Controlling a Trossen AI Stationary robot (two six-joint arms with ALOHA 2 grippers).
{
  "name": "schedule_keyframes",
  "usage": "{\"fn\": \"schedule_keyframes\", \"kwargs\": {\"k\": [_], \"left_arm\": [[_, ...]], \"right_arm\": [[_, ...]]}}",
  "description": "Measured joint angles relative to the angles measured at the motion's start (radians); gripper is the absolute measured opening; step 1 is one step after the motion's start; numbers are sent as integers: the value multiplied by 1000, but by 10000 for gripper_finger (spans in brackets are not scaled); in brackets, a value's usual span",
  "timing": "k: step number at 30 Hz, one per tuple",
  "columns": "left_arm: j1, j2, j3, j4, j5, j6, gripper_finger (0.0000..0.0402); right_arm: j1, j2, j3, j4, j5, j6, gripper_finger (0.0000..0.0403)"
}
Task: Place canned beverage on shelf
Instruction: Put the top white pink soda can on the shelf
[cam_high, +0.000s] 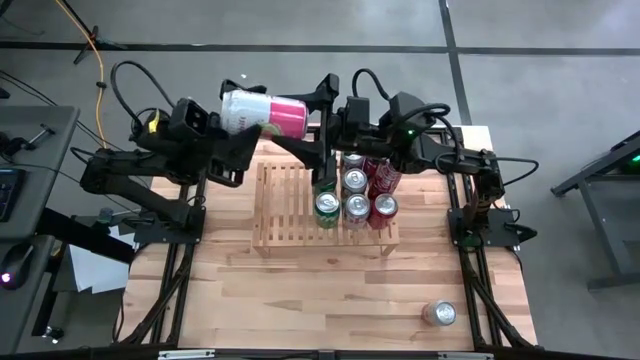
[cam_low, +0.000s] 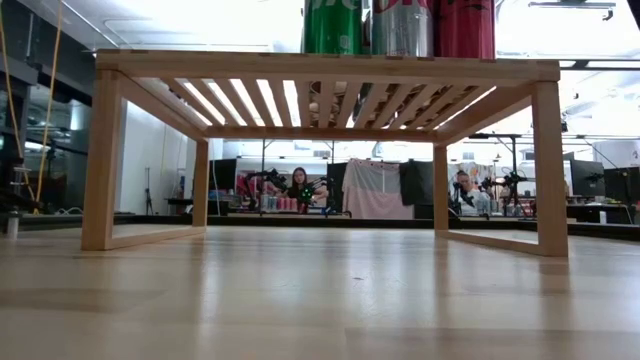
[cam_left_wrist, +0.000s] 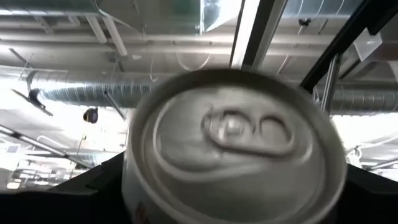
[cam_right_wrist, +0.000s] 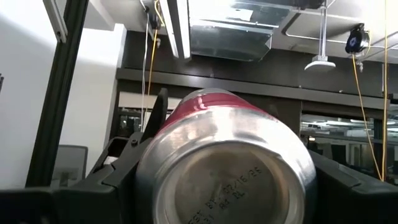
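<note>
Pink and white, a beverage can (cam_high: 263, 113) lies on its side in the air above the far edge of the table (cam_high: 330, 290), between the two arms. In the high view its white end faces the left arm and its pink end faces the right arm. The left gripper (cam_high: 225, 120) has its fingers spread wide around the white end; in the left wrist view the can's silver top with the pull tab (cam_left_wrist: 249, 129) fills the picture, with a dark finger showing at each side of it. The right gripper (cam_high: 318, 108) meets the pink end; the right wrist view looks onto the can's concave silver bottom (cam_right_wrist: 227, 183), and a dark finger (cam_right_wrist: 134, 155) lies along each flank of the can, spread to its width. Both grippers therefore stand apart by about the can's own breadth and only the right one holds it.

Below them sits the shelf (cam_high: 285, 205), a low rack of light wooden slats on short legs, near the table's far side. Its right part carries upright cans: a green can (cam_high: 327, 207), silver cans (cam_high: 356, 207) and red cans (cam_high: 384, 208), touching one another in rows. The left part of the slats is bare. In the low view three of these cans stand on the rack's top. One more silver can (cam_high: 439, 313) lies well apart near the table's front right corner.
</note>
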Motion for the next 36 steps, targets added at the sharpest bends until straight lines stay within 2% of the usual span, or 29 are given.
{"fn": "schedule_keyframes", "kwargs": {"k": [9,13,20,25,29,33,36], "left_arm": [[0,0,-1,-6,-3,42,324],[0,0,-1,-7,-22,49,279],[0,-26,-4,-53,-58,109,274],[0,-103,-4,-161,-129,160,274],[-1,-174,-3,-355,-234,192,274],[-7,-256,-2,-743,-373,152,274],[-10,-297,-3,-1004,-378,60,274]], "right_arm": [[0,0,0,-23,-6,18,282],[0,-1,0,-26,-9,19,285],[0,-9,2,-28,-5,-18,377],[-1,-43,2,-58,52,-51,394],[-1,-89,3,-125,107,-96,395],[1,-149,3,-243,167,-115,395],[9,-202,3,-336,217,-116,396]]}}
